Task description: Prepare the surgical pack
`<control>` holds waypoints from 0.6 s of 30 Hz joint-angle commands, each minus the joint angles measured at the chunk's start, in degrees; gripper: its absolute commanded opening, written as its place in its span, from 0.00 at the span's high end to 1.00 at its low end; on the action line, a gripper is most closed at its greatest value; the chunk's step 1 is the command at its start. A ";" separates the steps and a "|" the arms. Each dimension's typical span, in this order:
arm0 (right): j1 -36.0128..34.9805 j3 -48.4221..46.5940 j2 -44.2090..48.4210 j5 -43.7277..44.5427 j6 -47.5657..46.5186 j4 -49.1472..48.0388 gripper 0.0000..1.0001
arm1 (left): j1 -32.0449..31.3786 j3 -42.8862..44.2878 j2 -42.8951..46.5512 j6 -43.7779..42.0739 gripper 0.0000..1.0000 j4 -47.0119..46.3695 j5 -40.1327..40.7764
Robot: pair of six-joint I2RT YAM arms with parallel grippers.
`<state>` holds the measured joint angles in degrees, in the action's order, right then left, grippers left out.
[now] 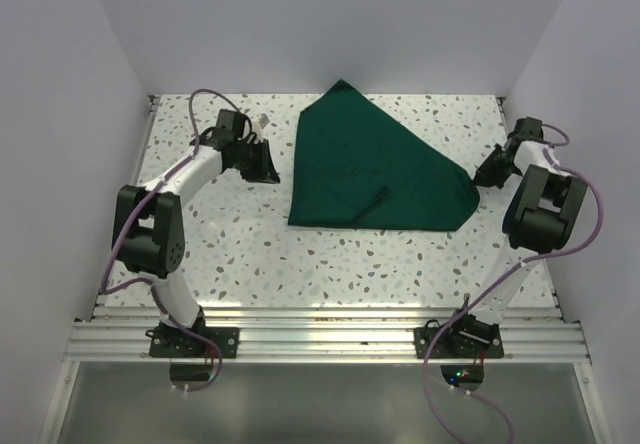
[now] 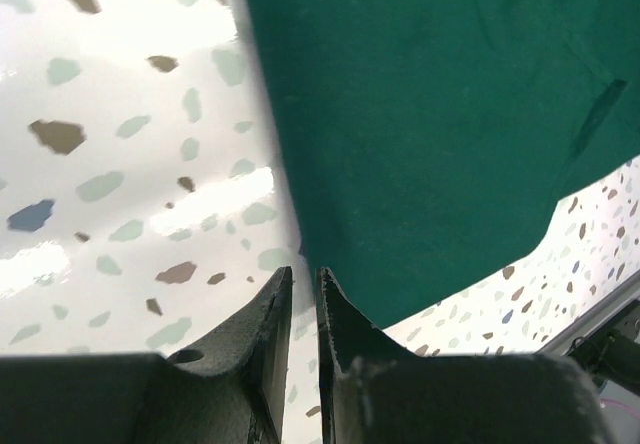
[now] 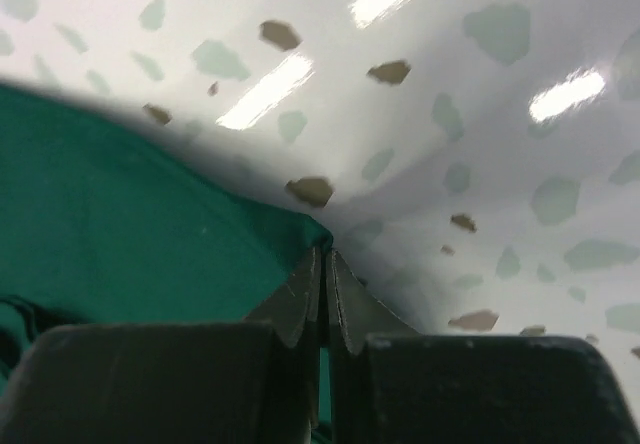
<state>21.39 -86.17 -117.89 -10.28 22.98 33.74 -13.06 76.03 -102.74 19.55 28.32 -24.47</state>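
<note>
The green drape [image 1: 375,169] lies folded on the tabletop [image 1: 300,264], its right corner pinched in the right fingers [image 3: 298,299], while the left fingers [image 2: 262,329], nearly closed on nothing, sit beside its left edge.

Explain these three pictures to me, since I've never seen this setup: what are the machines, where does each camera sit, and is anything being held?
These are two robot arms bolted to the near edge of a speckled table. The wide picture looks down from above and behind them. The other two come from a camera on each wrist, so the dark wedges at the bottom are that arm's own fingers. A dark green cloth, partly folded, lies on the table. The right gripper is shut on the cloth's corner. The left gripper, its fingers almost together, sits beside the cloth's edge and holds nothing.
</note>
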 commanded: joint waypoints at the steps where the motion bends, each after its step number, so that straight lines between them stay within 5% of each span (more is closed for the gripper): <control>1: -2.48 0.04 8.89 -3.25 2.06 1.94 1.00 | 2.16 0.26 0.53 2.33 0.82 2.18 0.92; 8: -16.95 -8.39 15.49 -4.39 4.00 6.86 1.00 | 3.13 1.40 -3.60 4.62 0.82 2.89 -0.22; 18: -39.48 -21.65 12.96 -4.22 10.68 7.92 1.00 | 3.04 -3.08 -6.77 9.36 0.82 -3.18 -3.57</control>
<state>-15.16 -103.42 -105.32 -13.54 30.28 40.05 -10.04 73.76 -108.38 26.57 28.62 -25.85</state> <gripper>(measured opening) 0.018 0.179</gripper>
